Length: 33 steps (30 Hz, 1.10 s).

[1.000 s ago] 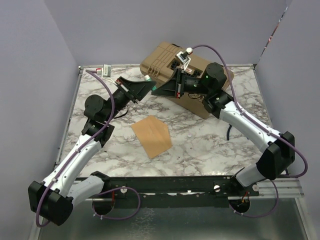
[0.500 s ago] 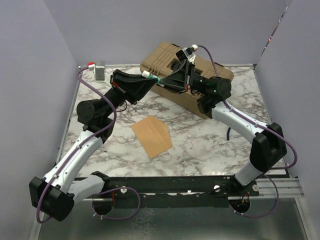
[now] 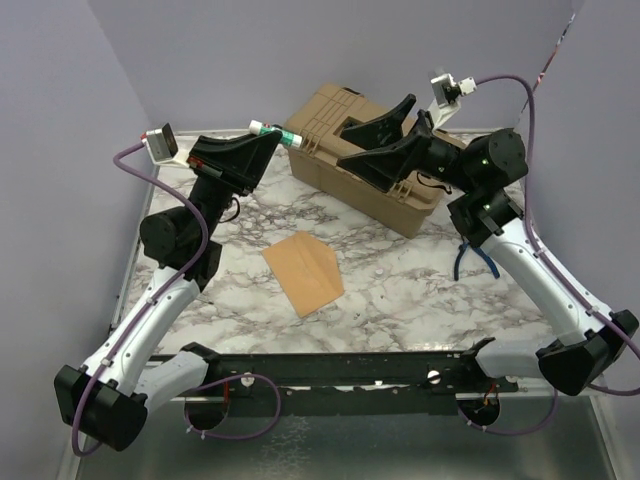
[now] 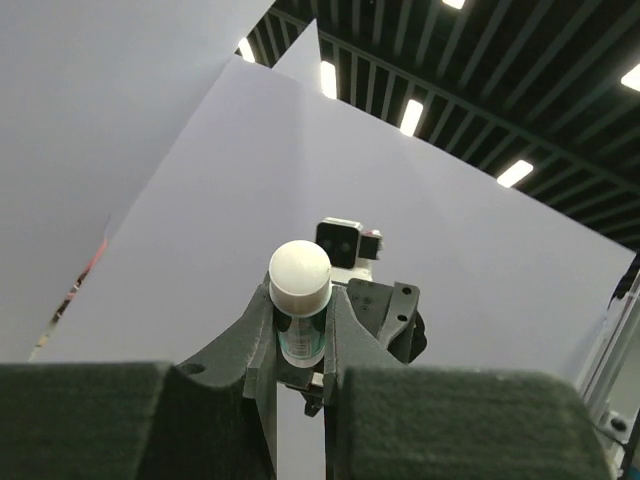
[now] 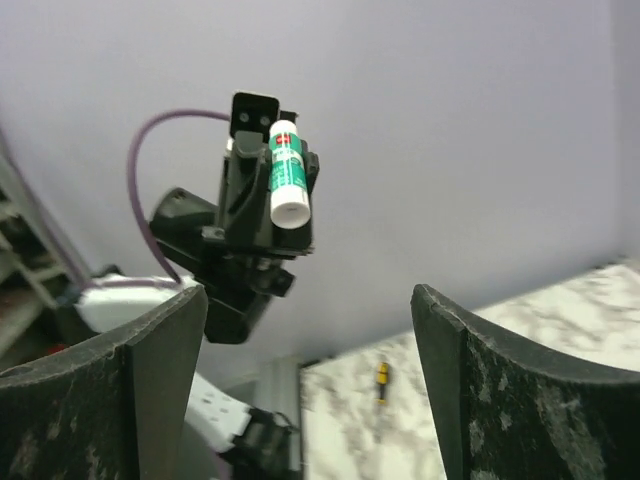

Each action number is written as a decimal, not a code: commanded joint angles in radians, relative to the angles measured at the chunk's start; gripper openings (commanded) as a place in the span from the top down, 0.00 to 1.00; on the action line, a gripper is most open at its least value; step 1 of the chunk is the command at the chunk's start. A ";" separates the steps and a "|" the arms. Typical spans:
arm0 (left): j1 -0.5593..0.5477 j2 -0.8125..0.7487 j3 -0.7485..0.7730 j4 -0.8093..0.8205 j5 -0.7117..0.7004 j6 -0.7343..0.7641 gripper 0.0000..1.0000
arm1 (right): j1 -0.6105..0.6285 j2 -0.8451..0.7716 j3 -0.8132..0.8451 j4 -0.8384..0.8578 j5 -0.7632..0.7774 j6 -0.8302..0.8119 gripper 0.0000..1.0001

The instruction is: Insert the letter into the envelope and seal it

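Holding a glue stick (image 3: 274, 131) aloft, the left claw (image 3: 260, 140) pinches its barrel.
The right claw (image 3: 373, 142) hangs spread wide by the tan case (image 3: 325, 125); the envelope (image 3: 303, 272) lies flat mid-surface (image 3: 430, 290), flap seemingly folded down.

Most of the glue stick (image 4: 299, 273) showed; the rest was buried in the left end effector (image 4: 300, 312). Its label was too small to read. The small yellow-black thing (image 5: 381, 377) at 6 o'clock on the surface (image 5: 510, 310) was too blurry to ID.
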 commanded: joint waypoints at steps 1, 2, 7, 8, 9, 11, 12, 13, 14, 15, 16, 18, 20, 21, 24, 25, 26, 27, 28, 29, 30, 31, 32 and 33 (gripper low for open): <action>0.003 0.013 -0.025 -0.026 -0.061 -0.176 1.00 | 0.032 -0.006 0.071 -0.337 0.110 -0.545 0.15; 0.003 0.013 -0.028 -0.034 -0.056 -0.189 1.00 | 0.048 -0.006 0.085 -0.359 0.139 -0.604 0.16; 0.003 0.004 -0.029 -0.106 -0.052 -0.213 1.00 | 0.159 -0.005 0.101 -0.374 0.261 -0.929 0.26; 0.003 0.004 -0.029 -0.115 -0.051 -0.217 1.00 | 0.176 -0.011 0.083 -0.330 0.284 -0.955 0.28; 0.003 0.002 -0.029 -0.124 -0.049 -0.220 1.00 | 0.188 -0.018 0.061 -0.285 0.294 -0.972 0.30; 0.003 0.001 -0.030 -0.142 -0.047 -0.227 1.00 | 0.209 -0.026 0.034 -0.222 0.302 -1.016 0.32; 0.003 -0.001 -0.031 -0.150 -0.045 -0.231 1.00 | 0.222 -0.026 0.025 -0.202 0.309 -1.036 0.32; 0.003 -0.003 -0.033 -0.160 -0.045 -0.235 1.00 | 0.235 -0.025 0.022 -0.190 0.315 -1.062 0.30; 0.003 -0.004 -0.035 -0.168 -0.043 -0.237 1.00 | 0.252 -0.022 0.021 -0.182 0.322 -1.087 0.28; 0.003 -0.005 -0.036 -0.174 -0.043 -0.240 1.00 | 0.268 -0.017 0.023 -0.181 0.330 -1.114 0.27; 0.003 -0.007 -0.038 -0.181 -0.042 -0.242 1.00 | 0.289 -0.010 0.028 -0.185 0.341 -1.143 0.27; 0.003 -0.011 -0.040 -0.189 -0.042 -0.244 1.00 | 0.321 0.004 0.038 -0.195 0.382 -1.199 0.28; 0.003 -0.015 -0.039 -0.194 -0.040 -0.239 1.00 | 0.340 0.013 0.040 -0.191 0.418 -1.231 0.36; 0.003 -0.017 -0.042 -0.198 -0.040 -0.236 1.00 | 0.345 0.017 0.045 -0.195 0.430 -1.230 0.41; 0.003 -0.029 -0.056 -0.201 -0.050 -0.225 1.00 | 0.346 0.052 0.125 -0.311 0.429 -1.231 0.53; 0.003 -0.032 -0.060 -0.202 -0.050 -0.222 1.00 | 0.347 0.060 0.144 -0.340 0.429 -1.232 0.56; 0.003 -0.033 -0.061 -0.203 -0.050 -0.220 1.00 | 0.347 0.062 0.143 -0.347 0.430 -1.229 0.58; 0.003 -0.034 -0.062 -0.204 -0.050 -0.220 1.00 | 0.347 0.057 0.132 -0.344 0.427 -1.229 0.58; 0.002 -0.033 -0.062 -0.205 -0.047 -0.220 1.00 | 0.347 0.052 0.120 -0.333 0.430 -1.231 0.58; 0.003 -0.032 -0.060 -0.205 -0.045 -0.220 1.00 | 0.347 0.047 0.111 -0.328 0.431 -1.232 0.56; 0.003 -0.032 -0.058 -0.205 -0.045 -0.220 1.00 | 0.347 0.044 0.105 -0.327 0.436 -1.235 0.52; 0.003 -0.032 -0.056 -0.205 -0.043 -0.218 1.00 | 0.347 0.045 0.104 -0.331 0.441 -1.237 0.49; 0.003 -0.032 -0.054 -0.205 -0.041 -0.216 1.00 | 0.347 0.044 0.102 -0.334 0.446 -1.239 0.47; 0.002 -0.032 -0.051 -0.205 -0.039 -0.215 1.00 | 0.347 0.043 0.100 -0.334 0.448 -1.240 0.46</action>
